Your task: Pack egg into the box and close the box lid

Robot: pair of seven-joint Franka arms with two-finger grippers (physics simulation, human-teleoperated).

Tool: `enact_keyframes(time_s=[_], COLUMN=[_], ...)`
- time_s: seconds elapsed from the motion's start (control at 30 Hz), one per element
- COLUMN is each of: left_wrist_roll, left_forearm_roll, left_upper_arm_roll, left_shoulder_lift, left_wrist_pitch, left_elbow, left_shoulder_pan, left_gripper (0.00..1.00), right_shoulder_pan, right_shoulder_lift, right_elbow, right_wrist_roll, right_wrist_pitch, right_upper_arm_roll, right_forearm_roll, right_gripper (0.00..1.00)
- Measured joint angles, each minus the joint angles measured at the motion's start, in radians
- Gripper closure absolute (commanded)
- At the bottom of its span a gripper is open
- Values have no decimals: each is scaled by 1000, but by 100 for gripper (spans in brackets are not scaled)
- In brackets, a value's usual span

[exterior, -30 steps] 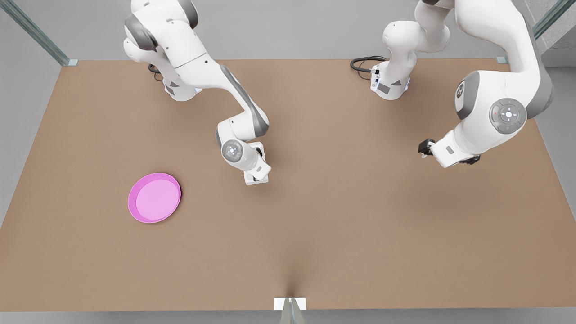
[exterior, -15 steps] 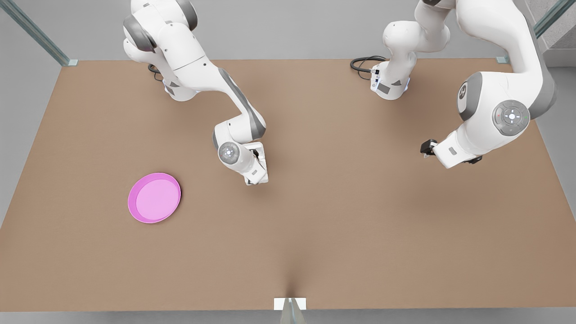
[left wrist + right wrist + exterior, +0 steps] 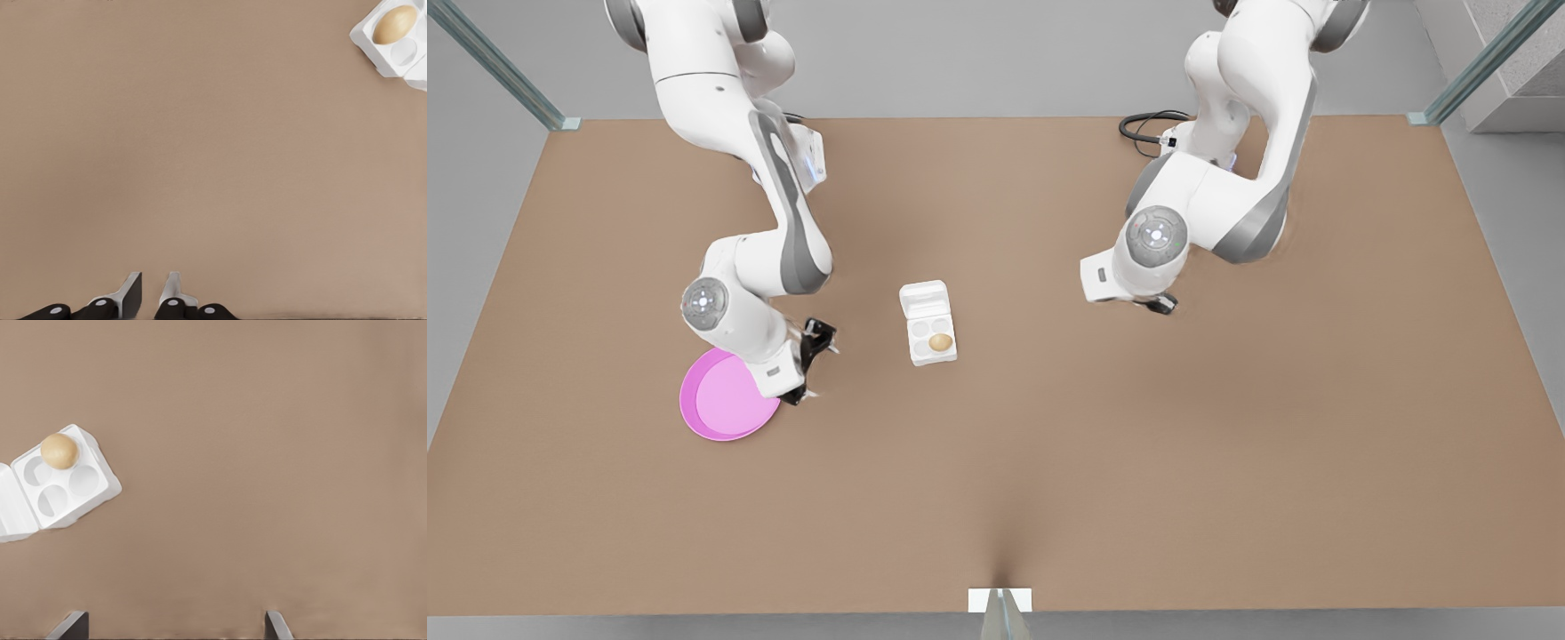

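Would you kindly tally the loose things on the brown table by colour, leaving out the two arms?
White: 1, the small white four-cup egg carton with its hinged lid open.
Tan-brown: 1, the small oval egg in one cup.
Pink: 1, the round pink plate.
Total: 3.

Egg: small, tan-brown, oval; seated in one of the two cups farthest from the hinge.
Box: small white carton, four round cups in a square, three vacant; lies flat near the worktop's centre.
Box lid: white shallow flap, hinged, laid open flat toward the worktop's far edge.
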Motion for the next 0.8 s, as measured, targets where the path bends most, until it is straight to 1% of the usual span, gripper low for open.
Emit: enact_keyframes(time_s=[0.07, 0.1, 0.13, 0.2, 0.23, 0.27, 0.33, 0.4, 0.5, 0.63, 0.8], left_wrist_roll=[-24, -40, -59, -99, -120, -142, -189, -239, -348, -502, -692], left_forearm_roll=[-14, -27, -44, -73, -83, -92, -112, -131, -174, -203, -214], left_upper_arm_roll=[0, 0, 0, 0, 0, 0, 0, 0, 0, 0, 8], left_shoulder_lift=[8, 9, 12, 31, 44, 56, 78, 112, 259, 371, 481], left_wrist_pitch=[-9, -17, -23, -32, -35, -37, -31, -16, 11, 43, 78], left_elbow=[1, 1, 2, 11, 16, 19, 21, 39, 207, 315, 432], left_shoulder_pan=[-86, -142, -198, -289, -326, -359, -415, -453, -481, -487, -484], left_gripper=[79, 79, 79, 79, 79, 79, 79, 79, 79, 79, 79], right_shoulder_pan=[-8, -8, -46, -323, -442, -505, -553, -567, -572, -593, -597], right_shoulder_lift=[-4, -6, -23, -90, -110, -111, -90, -73, -67, -74, -71], right_elbow=[64, 105, 138, 163, 167, 170, 188, 207, 230, 381, 406], right_wrist_roll=[52, 89, 130, 212, 251, 288, 357, 422, 532, 642, 749], right_wrist_pitch=[-54, -84, -110, -150, -167, -179, -198, -215, -249, -352, -429], right_upper_arm_roll=[-107, -139, -117, 157, 273, 334, 382, 394, 387, 356, 351], right_forearm_roll=[-24, -38, -68, -163, -209, -249, -303, -333, -357, -369, -374], right_gripper=[0, 0, 0, 0, 0, 0, 0, 0, 0, 0, 0])
